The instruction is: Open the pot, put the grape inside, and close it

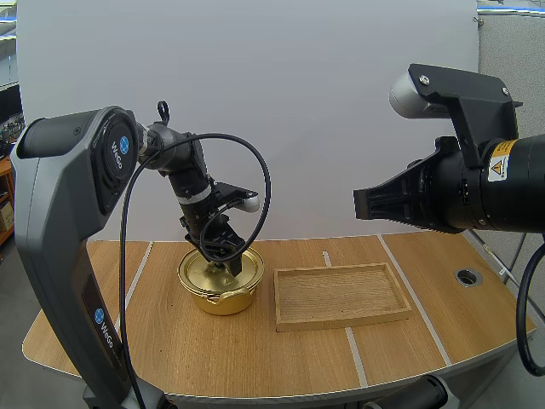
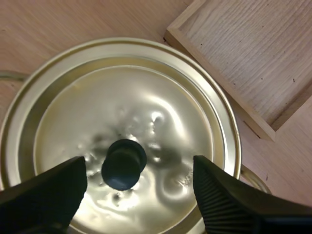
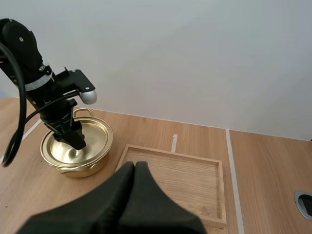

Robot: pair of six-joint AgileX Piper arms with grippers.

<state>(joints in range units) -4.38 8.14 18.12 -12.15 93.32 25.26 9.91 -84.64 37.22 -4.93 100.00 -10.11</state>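
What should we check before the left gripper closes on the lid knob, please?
1. Lid seated on the pot: ok.
2. Left gripper open, one finger on each side of the knob: ok.
3. Knob centred between the fingers: not ok, it sits nearer one finger.
4. Fingers low enough to catch the knob: cannot tell.
5. Right gripper shut and away from the pot, over the tray: ok.
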